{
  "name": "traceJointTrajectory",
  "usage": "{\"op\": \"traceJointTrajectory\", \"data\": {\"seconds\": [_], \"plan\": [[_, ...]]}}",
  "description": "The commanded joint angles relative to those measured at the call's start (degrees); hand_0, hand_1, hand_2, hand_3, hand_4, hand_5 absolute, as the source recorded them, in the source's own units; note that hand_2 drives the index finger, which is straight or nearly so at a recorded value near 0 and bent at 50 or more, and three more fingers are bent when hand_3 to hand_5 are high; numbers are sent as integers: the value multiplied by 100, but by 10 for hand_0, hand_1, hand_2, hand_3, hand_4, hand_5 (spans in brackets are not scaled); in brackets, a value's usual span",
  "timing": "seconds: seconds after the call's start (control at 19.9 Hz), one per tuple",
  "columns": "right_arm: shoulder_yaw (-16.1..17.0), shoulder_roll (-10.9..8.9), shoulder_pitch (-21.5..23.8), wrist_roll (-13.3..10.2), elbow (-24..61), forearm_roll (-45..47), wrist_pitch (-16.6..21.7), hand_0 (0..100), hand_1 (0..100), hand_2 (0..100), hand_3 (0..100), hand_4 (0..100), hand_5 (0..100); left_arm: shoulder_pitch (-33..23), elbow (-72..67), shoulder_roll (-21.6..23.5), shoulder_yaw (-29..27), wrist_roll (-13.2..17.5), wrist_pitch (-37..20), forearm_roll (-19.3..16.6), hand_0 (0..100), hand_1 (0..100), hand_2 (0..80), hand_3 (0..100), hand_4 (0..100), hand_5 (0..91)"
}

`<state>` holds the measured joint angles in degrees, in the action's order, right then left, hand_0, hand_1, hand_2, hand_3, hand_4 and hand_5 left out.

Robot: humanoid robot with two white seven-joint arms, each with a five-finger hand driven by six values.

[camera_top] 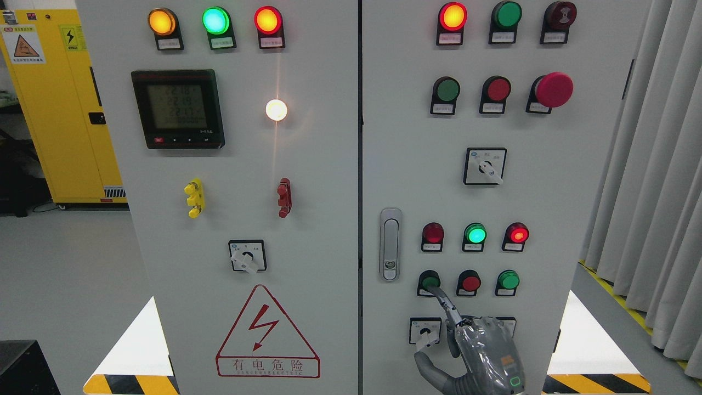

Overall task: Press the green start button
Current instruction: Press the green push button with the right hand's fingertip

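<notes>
On the right cabinet door, the lower row of push buttons starts with a green button (430, 282) at its left end. My right hand (473, 344) comes up from the bottom edge just below it. Its index finger (445, 305) is stretched out, with the tip resting on the green button's lower edge. The other fingers are curled in and the thumb points left, holding nothing. The hand covers part of the panel under the button row. My left arm does not show.
A red button (470, 283) and a second green button (508, 280) sit right of the touched one. A green and a red lamp (475, 234) glow above. A rotary switch (425, 331) is by the thumb, a door latch (390, 244) to the left.
</notes>
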<state>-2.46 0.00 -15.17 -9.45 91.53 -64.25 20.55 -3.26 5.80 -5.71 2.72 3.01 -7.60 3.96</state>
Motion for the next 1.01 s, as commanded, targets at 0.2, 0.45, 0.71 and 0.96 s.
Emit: {"op": "traceJointTrajectory", "data": {"seconds": [0.2,0.45,0.71,0.96], "plan": [[17,-18,-39,13,-118,9,-7,264,735,0,987,969,1000,1,0,0,0,-2,-4,0,120,556,0,0,0,0],[17,-18,5,-30,-39,53,19,266,735,0,987,969,1000,1,0,0,0,-2,-4,0,120,556,0,0,0,0],[-35,-18,207,-83,295,631,37,275,722,0,987,969,1000,1,0,0,0,-2,-4,0,120,556,0,0,0,0],[-62,-18,444,-197,462,967,89,278,701,0,986,965,1000,1,0,0,0,-2,-4,0,120,556,0,0,0,0]]}}
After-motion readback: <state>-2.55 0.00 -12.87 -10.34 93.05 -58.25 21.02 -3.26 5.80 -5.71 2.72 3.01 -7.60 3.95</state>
